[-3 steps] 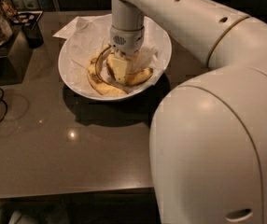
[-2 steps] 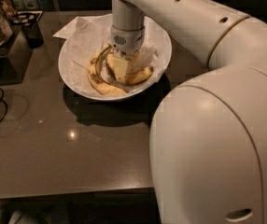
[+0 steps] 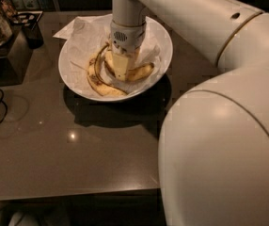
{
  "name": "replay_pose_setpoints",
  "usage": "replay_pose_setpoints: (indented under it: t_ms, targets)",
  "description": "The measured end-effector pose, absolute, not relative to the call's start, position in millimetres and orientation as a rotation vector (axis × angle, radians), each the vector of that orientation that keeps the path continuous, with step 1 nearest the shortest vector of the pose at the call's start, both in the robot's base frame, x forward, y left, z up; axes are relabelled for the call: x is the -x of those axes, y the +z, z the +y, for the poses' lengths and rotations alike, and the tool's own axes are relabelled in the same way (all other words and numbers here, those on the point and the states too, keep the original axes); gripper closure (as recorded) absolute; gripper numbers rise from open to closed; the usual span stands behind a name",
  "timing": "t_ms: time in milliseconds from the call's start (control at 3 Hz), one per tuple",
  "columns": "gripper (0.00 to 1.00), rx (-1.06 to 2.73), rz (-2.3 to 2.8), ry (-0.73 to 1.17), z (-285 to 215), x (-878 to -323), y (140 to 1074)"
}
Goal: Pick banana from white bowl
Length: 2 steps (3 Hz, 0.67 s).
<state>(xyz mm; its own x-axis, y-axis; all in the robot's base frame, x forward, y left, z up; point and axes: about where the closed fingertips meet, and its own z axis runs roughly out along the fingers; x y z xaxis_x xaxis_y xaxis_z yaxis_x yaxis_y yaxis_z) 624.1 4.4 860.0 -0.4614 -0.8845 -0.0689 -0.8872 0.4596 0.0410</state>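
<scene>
The yellow banana [image 3: 141, 71] peel curves out right of the gripper [image 3: 120, 68], which hides its other end inside the white bowl [image 3: 71, 74]; its hold cannot be told.

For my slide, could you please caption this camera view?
The hand sits low inside the white bowl, over the banana peel.

Glossy cream-white robot arm [image 3: 205, 18] built of smooth, bulbous plastic shells, joined at a thin dark seam and marked by two small dark round holes. Its cylindrical wrist [image 3: 127, 18] carries a small round grille [image 3: 120, 36]. The pale cream gripper [image 3: 120, 68] sits inside the wide glossy white bowl [image 3: 67, 76].
</scene>
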Motion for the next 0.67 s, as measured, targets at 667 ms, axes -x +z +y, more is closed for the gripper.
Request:
replay_pose_setpoints:
  t_ms: [667]
  targets:
    - [1.00,1.623,2.605,0.119,-3.9,-618.6,883.0]
